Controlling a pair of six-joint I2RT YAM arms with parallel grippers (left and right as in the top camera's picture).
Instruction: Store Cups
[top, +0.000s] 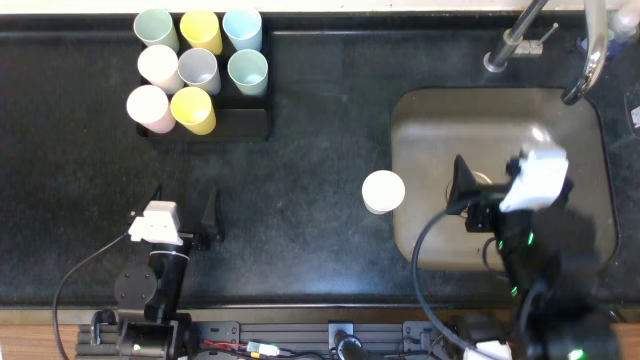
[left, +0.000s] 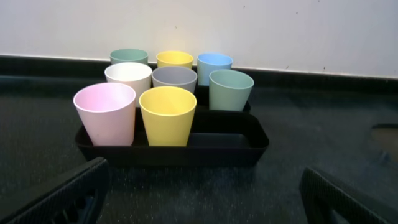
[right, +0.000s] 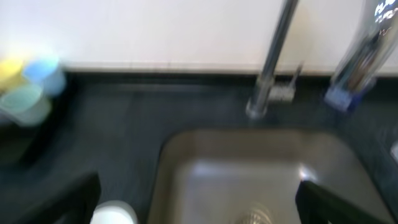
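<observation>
At the far left of the counter (top: 320, 130) we see one black tray (top: 245, 122) with eight cups (left: 174, 79) standing upright in it: two yellow, two green, and one each of pink, white, grey and blue. They sit three in the far row, three in the middle and two in the near row, with bare tray floor showing at the near right corner. From the left wrist view the near cups hide the lower parts of those behind, and the tray's far wall is hidden. The left gripper (left: 202, 180) sits near the left arm's base, well short of the tray and facing it; its fingers are spread wide with nothing between them, and only their tips show, cut off at the picture's edge. Farther right, a ninth, loose cup (top: 383, 191), white, stands alone on the counter just beside the left rim of the one sink (top: 420, 110), well apart from the tray; in the right wrist view it is cut off and blurred. The right gripper (right: 199, 202) hangs over the sink, fingers parted and holding nothing; from above, the arm hides much of the basin's near right part. One tap (top: 520, 35) rises behind the sink, and right of it stands a shiny thing (right: 364, 56) we cannot make out.
</observation>
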